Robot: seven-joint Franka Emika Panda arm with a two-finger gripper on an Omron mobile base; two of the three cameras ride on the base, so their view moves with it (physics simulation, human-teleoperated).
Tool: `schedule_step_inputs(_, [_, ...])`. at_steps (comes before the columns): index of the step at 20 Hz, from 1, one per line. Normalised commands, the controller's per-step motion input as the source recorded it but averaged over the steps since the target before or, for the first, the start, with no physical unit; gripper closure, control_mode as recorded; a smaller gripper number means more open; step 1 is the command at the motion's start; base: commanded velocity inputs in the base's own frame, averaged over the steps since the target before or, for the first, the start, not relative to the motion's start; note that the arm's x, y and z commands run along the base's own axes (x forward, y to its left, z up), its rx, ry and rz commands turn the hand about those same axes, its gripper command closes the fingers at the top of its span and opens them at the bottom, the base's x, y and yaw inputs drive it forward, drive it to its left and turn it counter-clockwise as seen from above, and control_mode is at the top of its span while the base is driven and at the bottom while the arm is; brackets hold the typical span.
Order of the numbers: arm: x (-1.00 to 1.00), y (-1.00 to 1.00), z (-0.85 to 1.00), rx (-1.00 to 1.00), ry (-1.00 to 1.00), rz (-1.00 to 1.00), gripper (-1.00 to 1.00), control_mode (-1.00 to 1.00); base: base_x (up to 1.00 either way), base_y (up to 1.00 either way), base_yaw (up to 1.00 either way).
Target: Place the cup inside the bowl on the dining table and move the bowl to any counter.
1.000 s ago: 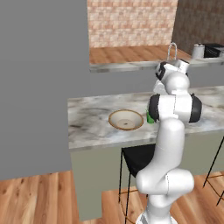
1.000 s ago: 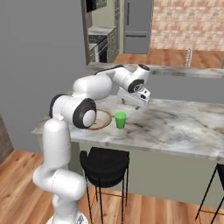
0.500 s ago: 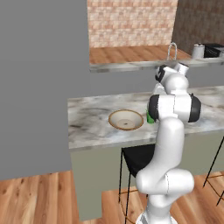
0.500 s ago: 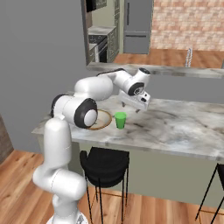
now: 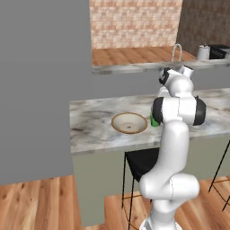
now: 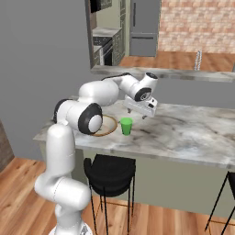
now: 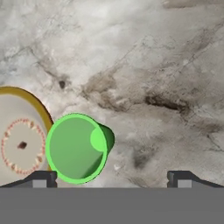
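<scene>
1. Upright, the small bright green tapered cup (image 6: 126,125) stands on the grey-white veined marble bench (image 6: 193,133), just beside the wide shallow beige bowl with brown rim (image 5: 129,123).
2. Above the cup hangs the end effector (image 6: 139,112), fingers spread apart and holding nothing.

A small bright green cup (image 6: 126,125) stands upright and empty on the grey-white veined marble table (image 6: 183,133), just beside the wide shallow bowl (image 5: 129,123), beige inside with a darker brown rim, which sits flat with nothing in it.
</scene>
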Motion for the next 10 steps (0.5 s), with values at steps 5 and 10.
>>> schedule_step_inputs(5, [0.0, 0.02, -0.05, 0.0, 0.0, 0.05, -1.0, -1.0, 0.0, 0.0, 0.0])
schedule_step_inputs(10, [0.0, 0.21, -0.08, 0.0, 0.0, 0.06, -1.0, -1.0, 0.0, 0.0, 0.0])
